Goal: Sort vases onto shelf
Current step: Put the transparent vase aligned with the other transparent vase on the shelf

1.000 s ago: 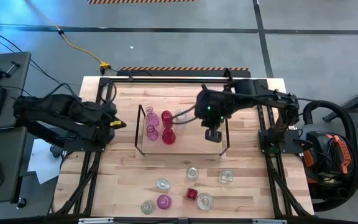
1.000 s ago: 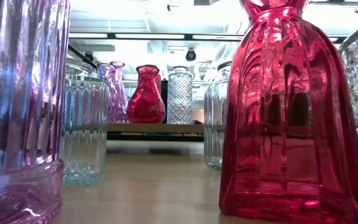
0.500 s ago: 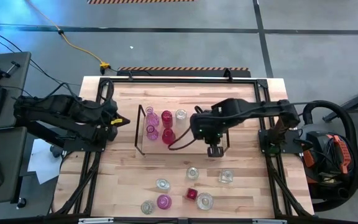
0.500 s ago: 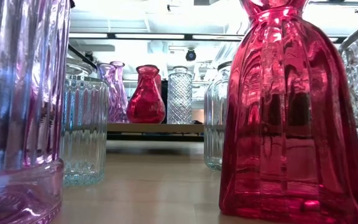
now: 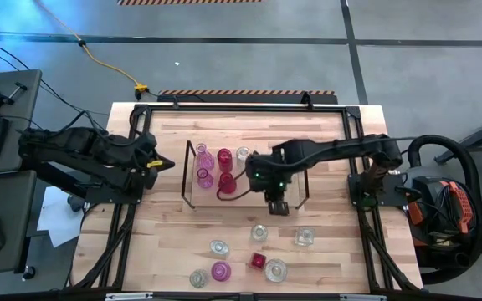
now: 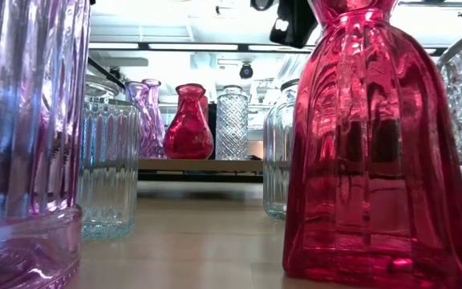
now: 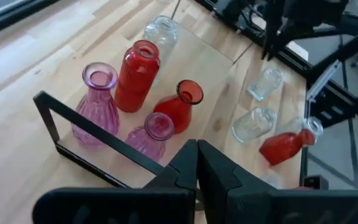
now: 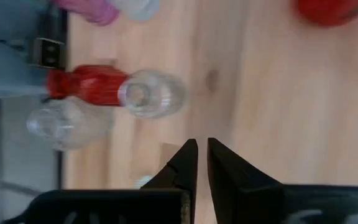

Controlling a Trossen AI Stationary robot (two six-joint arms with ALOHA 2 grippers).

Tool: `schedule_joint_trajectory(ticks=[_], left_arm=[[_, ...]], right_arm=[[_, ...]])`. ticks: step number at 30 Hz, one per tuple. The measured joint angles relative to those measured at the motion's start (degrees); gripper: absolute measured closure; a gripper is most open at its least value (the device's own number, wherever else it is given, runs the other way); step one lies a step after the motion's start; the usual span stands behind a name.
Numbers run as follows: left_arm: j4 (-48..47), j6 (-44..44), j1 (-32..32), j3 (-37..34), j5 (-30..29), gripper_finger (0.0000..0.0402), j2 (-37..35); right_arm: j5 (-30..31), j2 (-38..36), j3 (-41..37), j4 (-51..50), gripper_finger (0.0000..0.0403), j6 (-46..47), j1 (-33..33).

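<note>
Five vases stand together on the shelf (image 5: 249,178), the low light-wood board with dark wire frames at its ends, near the middle of the worktop (image 5: 166,226): a pink ribbed vase (image 7: 98,106), a tall red vase (image 7: 135,76), a round-bellied red vase (image 7: 180,106), a smaller pink vase (image 7: 152,133) and a clear vase (image 7: 159,32) at the far side. Seven more vases sit loose on the worktop's near part, well apart from the shelf; seen from above these include a clear vase (image 5: 259,232), a squarish clear vase (image 5: 305,237), another clear vase (image 5: 218,247), a magenta vase (image 5: 221,271), a small red vase (image 5: 258,261) with a clear vase (image 5: 275,270) just beside it, and one more clear vase (image 5: 197,278). The right pincer (image 5: 278,206) hangs over the near edge of the shelf, between the shelf group and the loose vases, its arm reaching in from the right side; its own wrist camera shows the right pincer (image 8: 201,163) with its two dark fingers nearly together, only a thin gap between them, holding nothing, above bare wood with a clear vase (image 8: 151,93) ahead of it. The left pincer (image 5: 162,165) waits at the left edge of the worktop, beside the shelf's left wire frame (image 5: 190,177), fingers pressed together and empty
</note>
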Motion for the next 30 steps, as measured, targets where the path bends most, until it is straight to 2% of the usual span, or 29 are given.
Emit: schedule_joint_trajectory(ticks=[3, 7, 13, 17, 20, 27, 30], left_arm=[[0.0, 2.4, 0.0, 0.0, 0.1, 0.0401, -0.1], [0.0, 5.9, 0.0, 0.0, 0.8, 0.0401, -0.3], [0.0, 9.6, 0.0, 0.0, 0.9, 0.0401, -0.1], [0.0, 13.0, 0.0, 0.0, 0.9, 0.0401, -0.2], [0.0, 13.4, 0.0, 0.0, 1.1, 0.0401, -0.2], [-0.1, 12.4, 0.0, 0.0, 3.7, 0.0401, -0.2], [-0.1, 12.4, 0.0, 0.0, 4.5, 0.0401, -0.2]], right_arm=[[-1.6, 0.0, -1.2, 2.3, 0.0386, 8.1, 1.6], [-1.0, 0.0, -1.2, 6.7, 0.0386, 18.3, 4.8], [4.1, 0.0, -1.2, 15.8, 0.0386, 30.1, 9.9], [10.2, 0.0, -1.2, 17.0, 0.0382, 35.0, 11.6], [11.2, 0.3, -1.2, 17.0, 0.0358, 35.6, 12.5], [9.8, 3.4, -1.7, 14.5, 0.0252, 37.3, 13.4], [10.0, 4.5, -1.7, 14.4, 0.0219, 37.4, 13.4]])
